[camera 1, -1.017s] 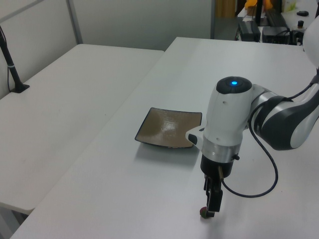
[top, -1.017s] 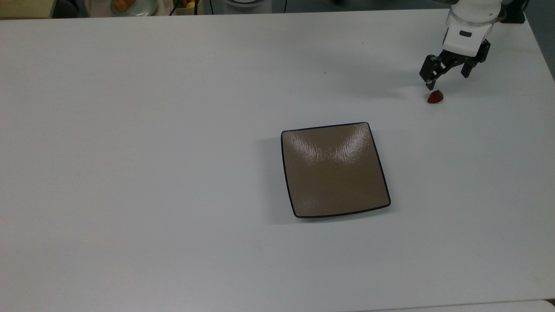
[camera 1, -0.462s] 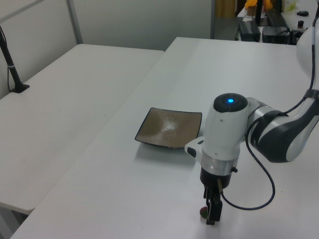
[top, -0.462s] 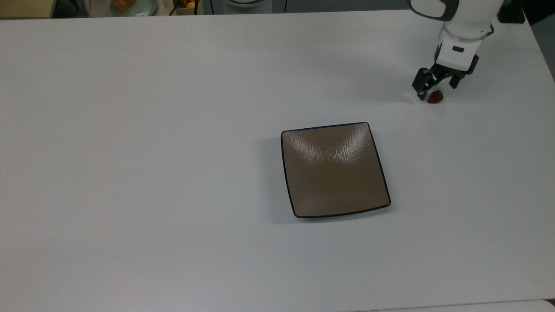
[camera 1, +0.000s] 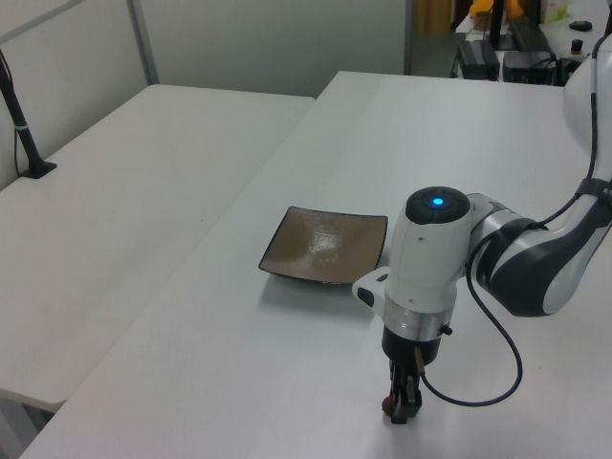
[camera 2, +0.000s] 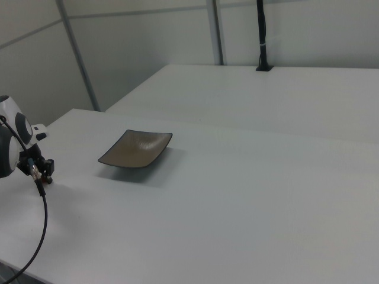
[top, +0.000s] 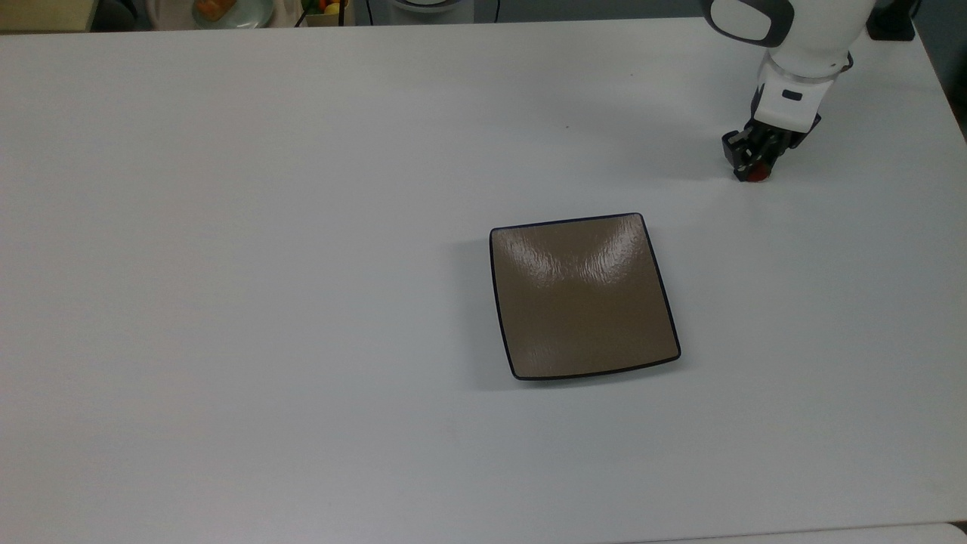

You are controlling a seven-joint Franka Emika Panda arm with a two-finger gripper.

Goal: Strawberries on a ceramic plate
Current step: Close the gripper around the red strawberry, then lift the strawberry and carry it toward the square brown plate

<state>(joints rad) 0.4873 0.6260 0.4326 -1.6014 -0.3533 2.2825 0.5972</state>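
white desk [top: 302, 227] fills my top view, with grey partition walls behind it in the left and right views. from my station i see the pincer [top: 754, 160] down at the desk surface near the top view's upper right corner, its black fingers [top: 733, 147] half open and closing around the strawberry [top: 758, 174], which shows as a small red spot at the fingertips, resting on or just above the desk. in the left view the pincer [camera 1: 400, 406] points straight down under the white wrist, whose top shows a blue light [camera 1: 437, 201], and a black cable [camera 1: 497, 354] loops from the wrist back toward the arm. in the right view the pincer [camera 2: 41, 171] sits at the right view's left edge, low against the desk.

the ceramic plate [top: 583, 295] lies flat on the desk well apart from the pincer, toward the top view's lower left of it. it is square with rounded corners, brown and glossy, with a thin dark rim, and nothing lies on it. in the left view the ceramic plate [camera 1: 325, 245] is beyond the wrist; in the right view the ceramic plate [camera 2: 135, 149] is to the right view's right of the pincer.

at the top view's upper left edge a round pale dish [top: 227, 11] holds orange food.
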